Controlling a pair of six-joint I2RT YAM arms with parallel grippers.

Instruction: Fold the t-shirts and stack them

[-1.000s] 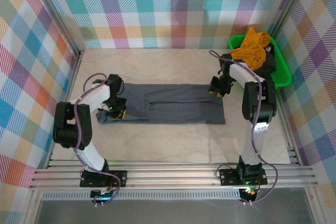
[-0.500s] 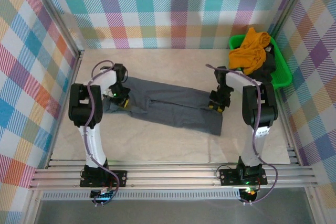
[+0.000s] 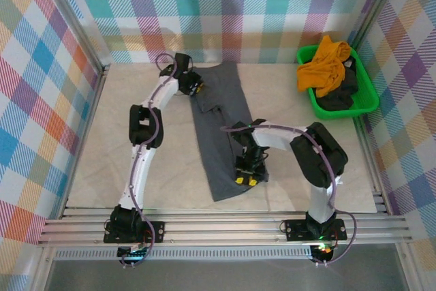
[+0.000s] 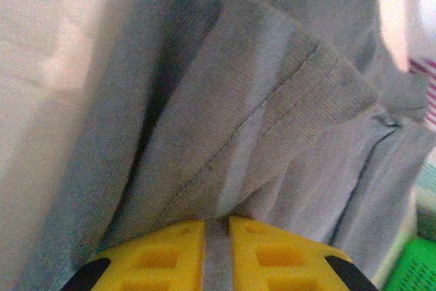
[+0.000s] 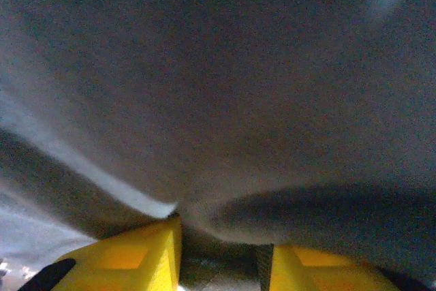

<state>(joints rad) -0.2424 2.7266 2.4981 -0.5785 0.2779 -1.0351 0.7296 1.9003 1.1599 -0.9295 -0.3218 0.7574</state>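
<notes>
While you look from the top camera, you find the slate-grey t-shirt (image 3: 221, 134) lying on the tabletop (image 3: 170, 168) as a long narrow folded strip, which goes from the far middle, close to the back wall, down toward the near edge and leans a little to the right. Your left arm is stretched far out, and the left pincer (image 3: 194, 88) sits at the far end of this strip, on its left corner. In the left wrist camera its yellow fingers (image 4: 160, 253) stand almost together, with a thin layer of the grey cloth pressed between them, so it is clamped on the slate-grey t-shirt. The right pincer (image 3: 246, 175) is at the near end of the strip, on its right edge. In the right wrist camera its fingers (image 5: 139, 257) stand more apart, and a bunched fold of the same grey cloth goes down between them, so it also grips this shirt. In the far right corner stands a green basket (image 3: 368, 93). The mustard-orange t-shirt (image 3: 325, 63) is heaped in it, on top of the dark charcoal t-shirt (image 3: 340, 93), well apart from the grey one.
</notes>
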